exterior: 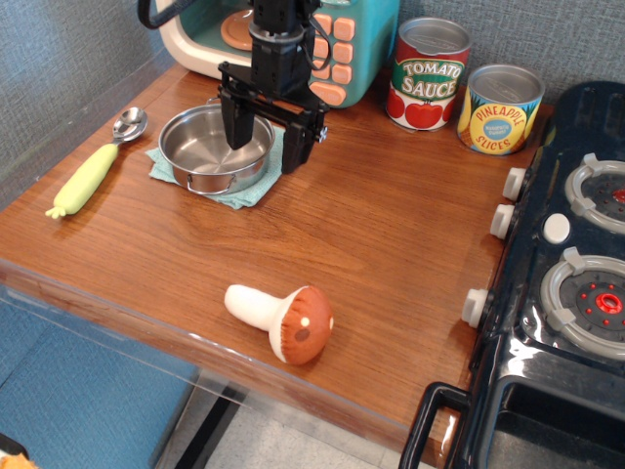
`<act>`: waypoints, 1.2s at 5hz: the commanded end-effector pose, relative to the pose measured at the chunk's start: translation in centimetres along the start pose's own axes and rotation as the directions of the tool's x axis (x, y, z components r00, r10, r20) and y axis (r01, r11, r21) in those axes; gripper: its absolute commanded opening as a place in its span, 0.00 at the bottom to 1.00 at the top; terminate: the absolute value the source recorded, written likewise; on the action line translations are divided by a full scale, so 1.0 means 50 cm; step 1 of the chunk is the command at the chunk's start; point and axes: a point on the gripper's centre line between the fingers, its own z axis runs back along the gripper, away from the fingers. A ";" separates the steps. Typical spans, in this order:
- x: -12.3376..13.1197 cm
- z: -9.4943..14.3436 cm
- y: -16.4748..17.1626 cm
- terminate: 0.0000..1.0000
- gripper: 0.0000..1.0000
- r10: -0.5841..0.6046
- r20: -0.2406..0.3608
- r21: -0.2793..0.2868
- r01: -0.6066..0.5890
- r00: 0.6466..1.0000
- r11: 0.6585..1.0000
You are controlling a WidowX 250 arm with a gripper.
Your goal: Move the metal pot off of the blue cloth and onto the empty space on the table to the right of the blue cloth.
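The shiny metal pot [205,151] sits on the light teal-blue cloth [239,193] at the back left of the brown table [391,234]. My black gripper [266,149] is open and hangs over the pot's right rim. One finger [236,127] reaches down inside the pot. The other finger [300,147] is outside the rim, over the cloth's right edge. The jaws straddle the pot's right wall without closing on it.
A toy microwave [337,49] stands behind the pot. A tomato sauce can [428,73] and a pineapple can [500,109] stand at the back right. A toy mushroom [283,320] lies near the front edge. A yellow-handled spoon [93,171] lies left. A black stove [571,283] fills the right.
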 end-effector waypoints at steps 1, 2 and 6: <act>0.015 0.027 0.001 0.00 0.00 -0.018 0.051 0.019 0.017 0.999 1.000; 0.013 0.022 -0.006 0.00 0.00 -0.027 0.048 0.027 0.025 0.999 0.999; 0.009 0.111 -0.195 0.00 0.00 -0.274 0.139 0.089 0.263 0.952 0.961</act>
